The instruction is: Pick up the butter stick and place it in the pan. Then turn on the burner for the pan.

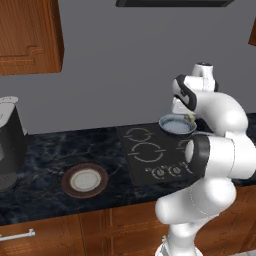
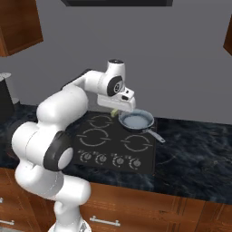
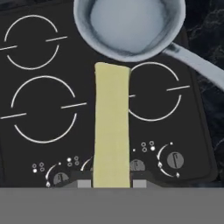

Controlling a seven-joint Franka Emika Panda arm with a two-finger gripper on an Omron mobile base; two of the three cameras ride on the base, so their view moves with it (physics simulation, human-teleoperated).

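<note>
Gripper (image 3: 112, 183) is clamping the butter stick (image 3: 112, 127), a long pale-yellow bar w/ flat sides, hanging over the cooktop (image 3: 43, 109) just beside the grey-blue pan (image 3: 129, 26).

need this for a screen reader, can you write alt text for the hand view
A pale-yellow butter stick held in the jaws runs up the middle of the view, its far end just short of the rim of a grey-blue pan. Below lies a black cooktop with white burner rings and a row of knobs.
</note>
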